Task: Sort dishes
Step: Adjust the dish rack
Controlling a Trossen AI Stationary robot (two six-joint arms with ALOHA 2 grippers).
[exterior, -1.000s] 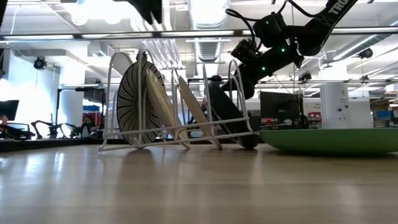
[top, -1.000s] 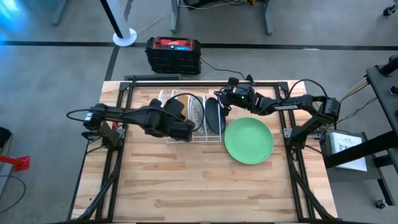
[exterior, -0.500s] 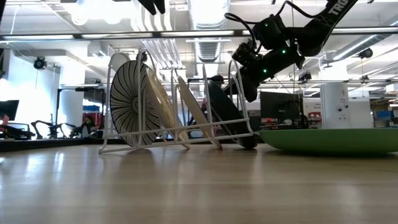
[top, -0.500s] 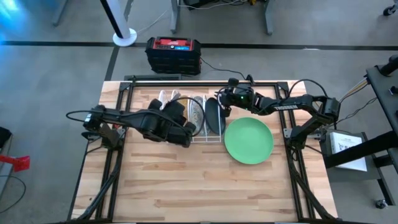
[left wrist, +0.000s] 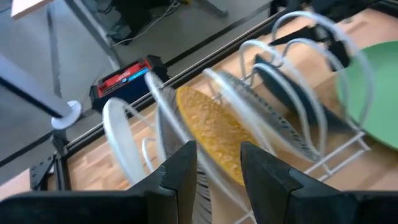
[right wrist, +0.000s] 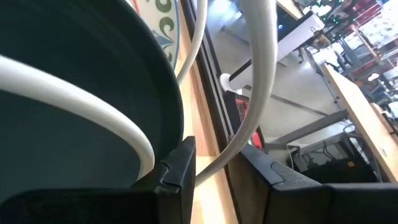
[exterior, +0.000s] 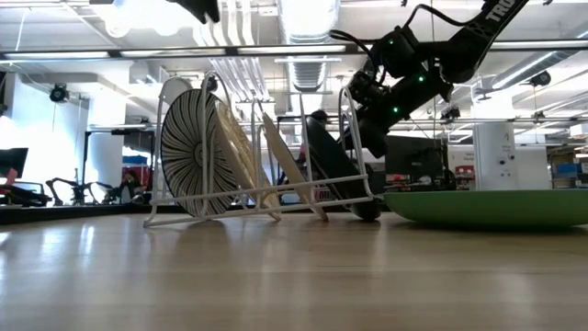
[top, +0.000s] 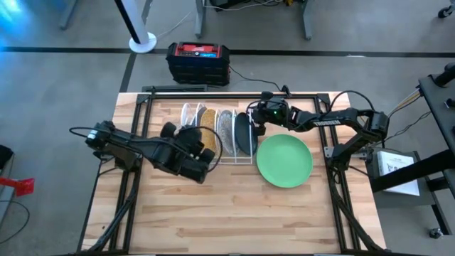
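Just at five o'clock from my right pincer (top: 257,122), whose fingers stand parted around the racked dark teal plate's (top: 244,133) rim, lies the flat green plate (top: 284,161), nearer me than my left arm.

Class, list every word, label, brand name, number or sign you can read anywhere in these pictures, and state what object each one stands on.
"TR": white letters, cut off by the picture's edge, on the dark right arm in the low view.
Label on the red and black box on the floor behind the table: too small to read.
Printed white sheet beside the table's right edge: too small to read.
Nothing else is readable.
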